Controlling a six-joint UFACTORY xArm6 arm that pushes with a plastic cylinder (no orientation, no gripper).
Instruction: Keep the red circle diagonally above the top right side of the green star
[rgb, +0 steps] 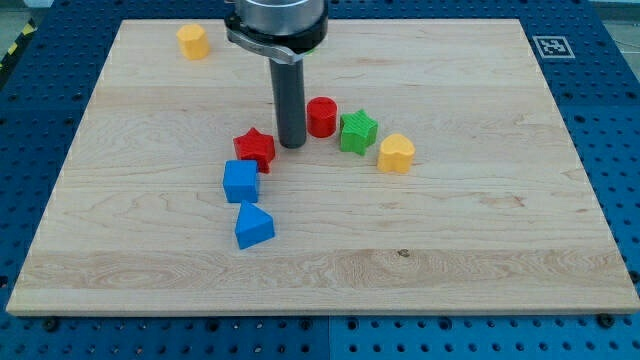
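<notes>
The red circle (321, 116) stands on the wooden board just to the upper left of the green star (357, 131), nearly touching it. My tip (292, 145) rests on the board just left of the red circle and right of the red star (255, 148), between the two. The rod rises straight up from there to the arm at the view's top.
A yellow heart (396, 153) lies right of the green star. A blue cube (241, 181) and a blue triangular block (253, 226) lie below the red star. A yellow hexagon block (193, 42) sits at the top left. The wooden board (480, 220) has an edge all round.
</notes>
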